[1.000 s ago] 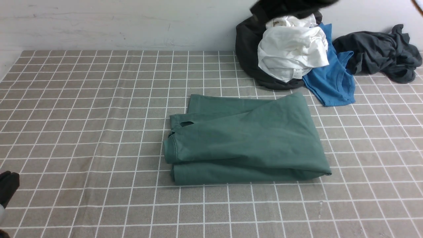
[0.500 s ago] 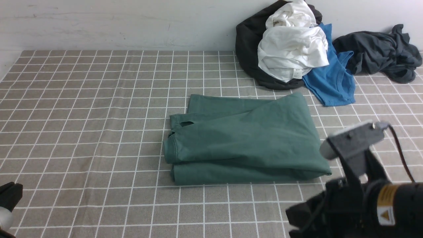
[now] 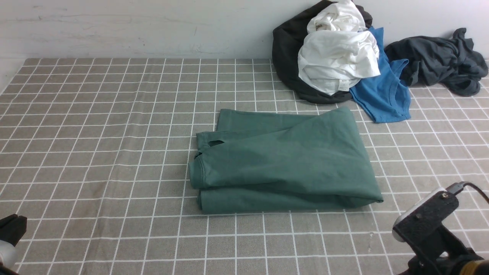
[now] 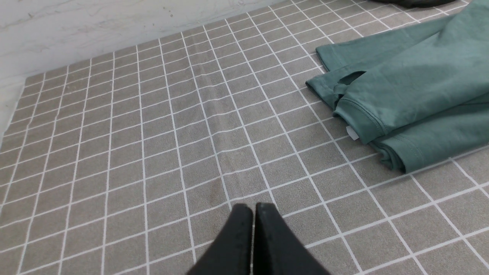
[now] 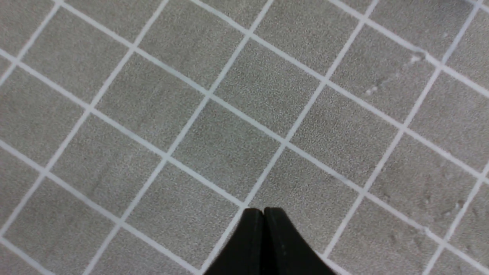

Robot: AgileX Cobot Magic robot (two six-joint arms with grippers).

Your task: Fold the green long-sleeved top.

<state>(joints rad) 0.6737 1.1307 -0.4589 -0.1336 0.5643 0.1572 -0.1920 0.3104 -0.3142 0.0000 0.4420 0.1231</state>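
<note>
Though folded, green long-sleeved top [image 3: 282, 168] seemingly crosswise.

Front view: raised, facing forward over the grey white-gridded tablecloth [image 3: 114, 152] toward the far wall.
Left wrist view: low, oblique, sharing the folded dark-green cotton top [image 4: 412, 88] with the front view.
Right wrist view: close, facing straight down onto cloth only.

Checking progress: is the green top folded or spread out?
Folded. The green top lies as a compact layered rectangle, stacked edges visible at its left end, no sleeves spread.
</note>
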